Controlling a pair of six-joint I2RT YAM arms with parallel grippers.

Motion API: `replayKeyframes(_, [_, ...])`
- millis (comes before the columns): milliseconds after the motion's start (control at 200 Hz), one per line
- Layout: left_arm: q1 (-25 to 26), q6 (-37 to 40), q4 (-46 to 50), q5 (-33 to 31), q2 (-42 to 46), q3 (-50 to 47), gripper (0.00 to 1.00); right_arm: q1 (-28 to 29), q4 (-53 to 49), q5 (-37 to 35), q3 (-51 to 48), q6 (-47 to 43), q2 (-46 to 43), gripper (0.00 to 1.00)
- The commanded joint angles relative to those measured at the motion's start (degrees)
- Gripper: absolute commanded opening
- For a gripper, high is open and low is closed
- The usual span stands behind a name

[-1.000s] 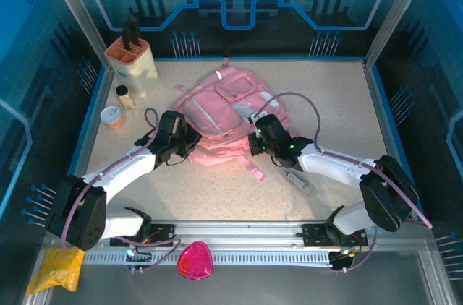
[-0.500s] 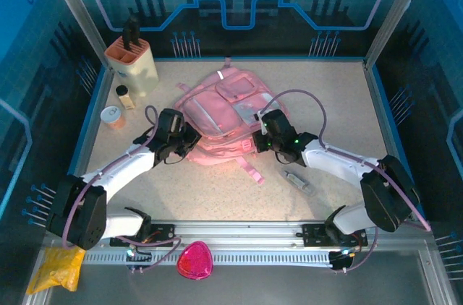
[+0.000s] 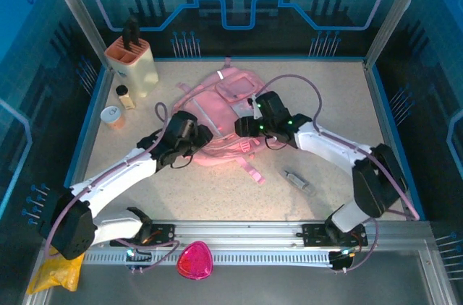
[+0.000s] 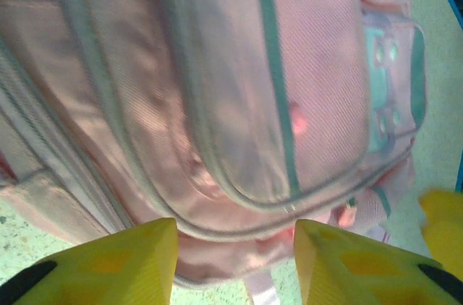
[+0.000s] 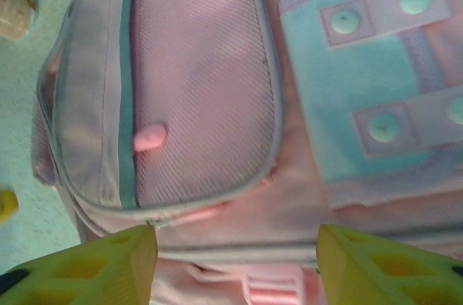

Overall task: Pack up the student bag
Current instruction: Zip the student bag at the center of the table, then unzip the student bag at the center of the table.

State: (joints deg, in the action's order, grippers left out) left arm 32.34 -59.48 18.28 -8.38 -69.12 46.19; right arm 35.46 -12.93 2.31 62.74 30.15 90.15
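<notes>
The student bag [image 3: 217, 106] lies flat on the table, a large pink backpack with its front pockets up. In the left wrist view the student bag [image 4: 239, 88] shows a zipped front pocket; in the right wrist view the bag [image 5: 202, 81] shows a pocket and a translucent panel with snaps. My left gripper [image 3: 200, 138] hovers at the bag's near left edge, open, its yellow fingertips [image 4: 123, 258] apart with nothing between them. My right gripper [image 3: 246, 126] hangs over the bag's near middle, also open, its fingers [image 5: 376, 261] wide over the fabric and a pink strap.
A knife block [image 3: 132, 59], a small bottle [image 3: 124, 95] and a cup [image 3: 111, 116] stand at the far left. A small grey object [image 3: 298, 181] lies on the table to the right. A magenta pouch [image 3: 194, 260] and a yellow packet [image 3: 56, 269] sit beyond the near rail.
Both grippers have gone from shut to open. The left one moved up and the right one moved left and away, both now over the bag's near part. The bag stayed in place.
</notes>
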Motion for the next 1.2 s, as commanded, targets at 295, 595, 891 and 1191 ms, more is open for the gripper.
replayKeyframes(295, [9.5, 2.5, 6.9, -15.4, -5.1, 8.8, 0.57, -2.8, -3.8, 5.1, 10.9, 3.3, 13.5, 0.53])
replayKeyframes(595, [13.5, -1.8, 8.3, -20.1, -8.6, 9.4, 0.68, -2.6, -1.0, 9.8, 12.2, 4.4, 16.4, 0.17])
replayKeyframes(891, [17.6, -12.7, 11.0, -23.6, -10.9, 9.5, 0.86, -2.6, 3.8, 13.3, 8.9, 10.1, 8.7, 0.00])
replayKeyframes(1191, [18.8, -15.9, 11.5, -25.8, -15.8, 13.4, 0.99, -2.0, 10.6, 14.7, 5.2, 18.0, 4.2, 0.00])
